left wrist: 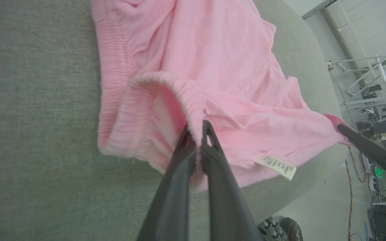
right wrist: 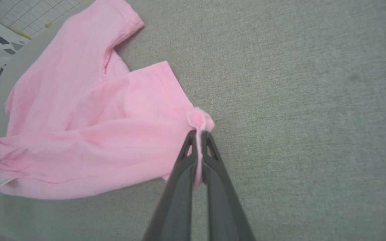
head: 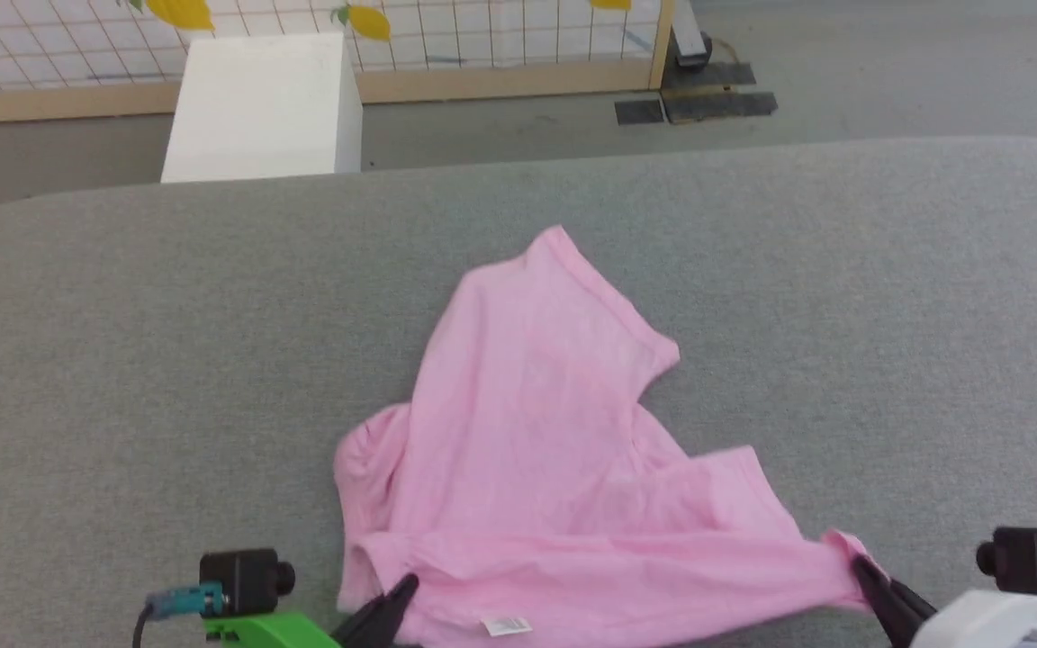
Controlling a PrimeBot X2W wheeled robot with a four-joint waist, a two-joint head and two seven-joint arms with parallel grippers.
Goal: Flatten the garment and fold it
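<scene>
1. Garment (head: 536, 432) lies crumpled near the front edge of the grey worktop (head: 122, 360). One sleeve points toward the far side and another is lapped over the body at the robot's right. The small white label (head: 507, 625) shows along the near edge.
2. Left gripper (left wrist: 198, 129) is pinched narrow on a ribbed, gathered edge of the pink fabric at the near left of the cloth. I cannot tell whether that edge is a neckband or a hem.
3. Right gripper (right wrist: 198, 134) is likewise closed on a small bunched tip of fabric at the near right end, and a little nub of pink pokes out beyond its fingertips.
4. Between the two grips the near edge runs as a fairly straight, lightly stretched band. The cloth behind it is rumpled and partly doubled over itself.
5. Step in hand, as I judge it, is flattening: both ends are held, the spreading is not yet done, and folding has not begun.
6. Next move likely calls for both arms working together — lifting or drawing the held edge so the loose body trails out flat. The pull should be even, so the thin knit neither twists nor slips from either pinch.
7. Risk: the cloth sits close to the worktop's near edge, so a pull toward the robot could drag it over.
</scene>
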